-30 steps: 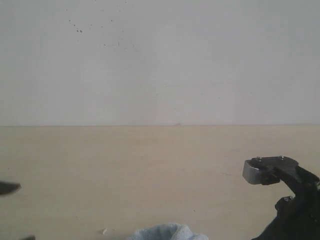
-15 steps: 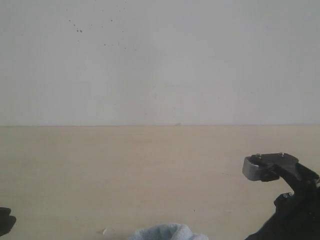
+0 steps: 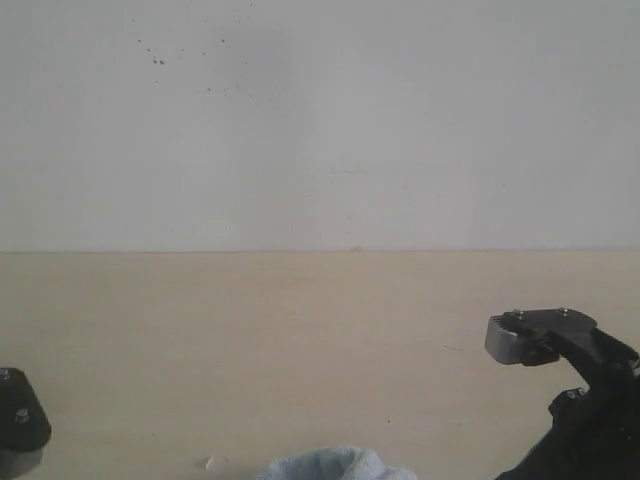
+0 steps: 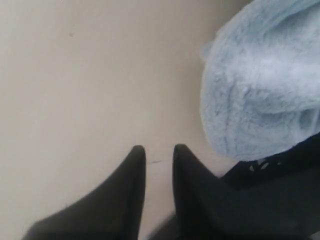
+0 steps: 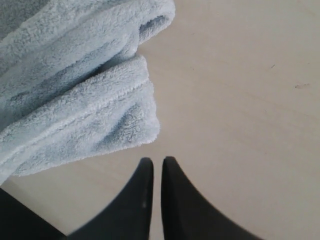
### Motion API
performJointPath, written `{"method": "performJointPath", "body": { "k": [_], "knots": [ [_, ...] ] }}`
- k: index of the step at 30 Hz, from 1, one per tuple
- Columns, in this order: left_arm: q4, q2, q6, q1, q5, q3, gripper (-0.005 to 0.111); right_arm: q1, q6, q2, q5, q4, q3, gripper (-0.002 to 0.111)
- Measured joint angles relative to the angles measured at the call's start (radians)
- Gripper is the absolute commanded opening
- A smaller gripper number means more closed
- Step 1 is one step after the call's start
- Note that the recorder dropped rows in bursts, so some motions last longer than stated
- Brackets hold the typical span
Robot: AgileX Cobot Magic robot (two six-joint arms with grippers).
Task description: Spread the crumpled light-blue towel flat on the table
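The left pincer [image 4: 158,150] hangs over bare bench [image 4: 75,75] with its two dark fingers a narrow gap apart and nothing between them. The right pincer [image 5: 156,161] has its tips drawn almost together, also holding nothing.

The towel [image 5: 75,85] lies bunched on the bench in thick, soft folds. In the right wrist view a rolled, hemmed edge of it ends just beside the fingertips without touching them. In the left wrist view a rounded hump of the towel [image 4: 260,85] sits off to one side of the fingers, apart from them. From the exterior view only the top of the heap [image 3: 335,465] shows, at the near edge, roughly midway between the arms.

The right arm [image 3: 585,410] rises at the near right, and a dark part of the left arm [image 3: 20,425] shows at the near left. The pale bench [image 3: 300,330] runs back to a white wall [image 3: 320,120] flecked with small dark specks.
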Motion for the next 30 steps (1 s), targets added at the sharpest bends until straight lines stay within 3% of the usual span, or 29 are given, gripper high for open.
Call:
{"method": "performJointPath", "body": {
  "k": [3,6,11,16,24,30],
  "knots": [
    [0.020,0.004,0.000,0.000,-0.008,0.045,0.058,0.000,0.000,0.000,0.000,0.000,0.000,0.006],
    [0.005,0.006,0.000,0.000,-0.064,0.094,0.065,0.000,0.000,0.000,0.002,0.000,0.000,0.006],
    [-0.179,0.006,0.082,0.000,-0.183,0.174,0.055,0.000,0.000,0.000,0.004,0.001,0.000,0.006],
    [-0.481,0.006,0.474,-0.002,-0.203,0.247,0.051,0.000,0.000,0.000,0.007,0.001,0.000,0.006],
    [-0.519,0.006,0.587,-0.002,-0.309,0.272,0.050,0.000,0.002,0.000,0.010,0.001,0.000,0.006],
    [-0.519,0.006,0.587,-0.002,-0.318,0.272,0.014,0.000,0.002,0.000,0.012,0.001,0.000,0.006]
  ]
}}
